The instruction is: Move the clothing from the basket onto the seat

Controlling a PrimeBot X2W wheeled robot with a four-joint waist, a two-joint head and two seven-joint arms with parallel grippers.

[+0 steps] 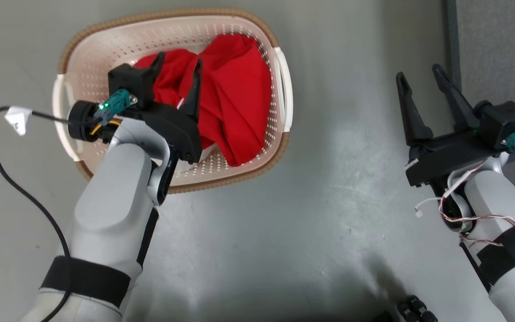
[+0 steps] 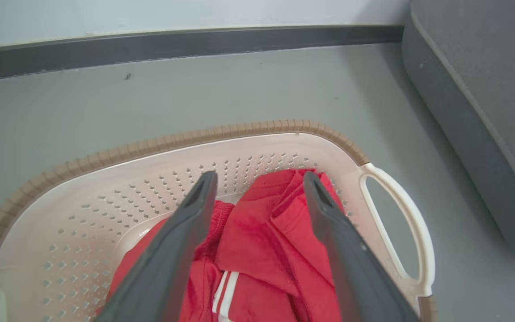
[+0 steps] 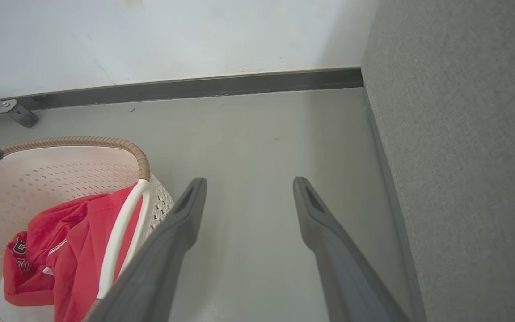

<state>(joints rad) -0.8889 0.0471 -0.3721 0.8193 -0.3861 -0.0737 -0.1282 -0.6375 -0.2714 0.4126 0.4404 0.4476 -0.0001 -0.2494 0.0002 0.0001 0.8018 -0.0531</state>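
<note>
Looking down from the head camera, you see the basket [image 1: 105,49] on the grey floor [image 1: 338,188] at upper left. The clothing [image 1: 235,98] is heaped red toward its right-hand wall, all of it inside. Your left gripper [image 1: 179,60] hangs over that heap with its two dark fingers spread wide and nothing between them, placed, it seems, to come down on the fabric. Your right gripper [image 1: 419,72] sits well apart on the right, jaws equally wide and empty, over bare floor just beside the seat [image 1: 499,40], likely held clear so the left arm can work. Switching to the left wrist camera, the fingers frame a bunched red fold with a white double stripe [image 2: 224,290] low between them; whether the tips touch cloth you cannot tell. A white side handle [image 2: 400,232] sits right of the fingers, with the grey seat beyond it. From the right wrist camera, the open fingers point at floor between basket and seat. No garment lies on the visible part of the seat, so the task appears to be at its start.
</note>
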